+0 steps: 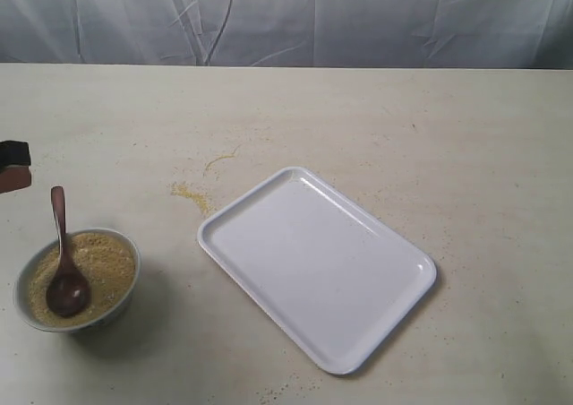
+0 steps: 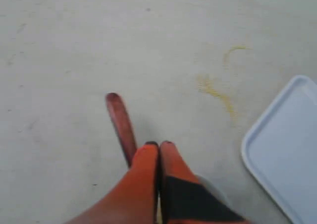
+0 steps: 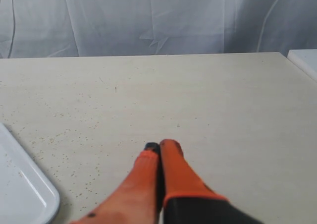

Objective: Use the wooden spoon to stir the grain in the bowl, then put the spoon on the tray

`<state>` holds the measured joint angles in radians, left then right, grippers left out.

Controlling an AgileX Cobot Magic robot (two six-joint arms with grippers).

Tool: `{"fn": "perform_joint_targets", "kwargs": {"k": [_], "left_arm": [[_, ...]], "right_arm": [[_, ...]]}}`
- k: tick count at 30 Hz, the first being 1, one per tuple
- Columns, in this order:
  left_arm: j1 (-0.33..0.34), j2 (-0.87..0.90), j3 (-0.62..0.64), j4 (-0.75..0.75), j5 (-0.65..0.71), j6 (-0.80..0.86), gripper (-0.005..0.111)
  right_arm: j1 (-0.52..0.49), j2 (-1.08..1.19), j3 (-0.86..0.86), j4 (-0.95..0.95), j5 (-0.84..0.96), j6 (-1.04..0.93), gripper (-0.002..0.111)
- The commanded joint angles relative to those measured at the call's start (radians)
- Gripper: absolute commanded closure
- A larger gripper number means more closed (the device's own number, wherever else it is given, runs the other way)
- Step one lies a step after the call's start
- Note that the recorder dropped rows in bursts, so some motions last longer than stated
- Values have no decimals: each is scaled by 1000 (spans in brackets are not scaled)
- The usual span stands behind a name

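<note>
The small grey metal bowl (image 1: 125, 297) stands at the front left of the table, heaped with pale tan grain (image 1: 107, 262). The dark wooden spoon (image 1: 63, 266) lies in the grain, its handle leaning out over the far rim. The white tray (image 1: 394, 311) lies empty in the middle. My left gripper (image 2: 159, 144) is shut and holds nothing. It hovers above the spoon handle (image 2: 120, 122), and the bowl's rim (image 2: 213, 187) peeks out beside the fingers. Part of this gripper's body (image 1: 12, 168) shows at the left edge. My right gripper (image 3: 159, 145) is shut and empty over bare table.
A small patch and a thin trail of spilled grain (image 1: 190, 194) lie on the table between bowl and tray; the spilled grain (image 2: 215, 92) also shows in the left wrist view. A tray corner (image 3: 20, 184) is beside the right gripper. A white cloth (image 1: 286, 20) hangs behind the table.
</note>
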<state>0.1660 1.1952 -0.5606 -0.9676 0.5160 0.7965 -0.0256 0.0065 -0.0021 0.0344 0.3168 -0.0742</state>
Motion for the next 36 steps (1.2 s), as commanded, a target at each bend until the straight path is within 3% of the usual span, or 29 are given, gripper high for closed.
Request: {"fn": "perform_joint_targets", "kwargs": {"k": [1, 4, 10, 13, 22, 32, 36], "left_arm": [[-17, 20, 57, -97, -121, 39, 107], [-6, 92, 48, -124, -118, 55, 100], [-6, 220, -6, -109, -105, 59, 59], [-6, 273, -42, -93, -77, 61, 49], [-6, 446, -133, -92, -64, 103, 49], [-6, 561, -192, -250, 63, 294, 49], [-6, 561, -192, -248, 61, 305, 57]], "right_arm": [[3, -7, 2, -1, -12, -1, 108], [3, -7, 2, -1, -12, -1, 108], [3, -7, 2, -1, -12, -1, 108], [3, -7, 2, -1, -12, -1, 108], [3, -7, 2, -1, -12, -1, 108], [3, -7, 2, -1, -13, -1, 108], [3, -7, 2, -1, -13, -1, 108]]}}
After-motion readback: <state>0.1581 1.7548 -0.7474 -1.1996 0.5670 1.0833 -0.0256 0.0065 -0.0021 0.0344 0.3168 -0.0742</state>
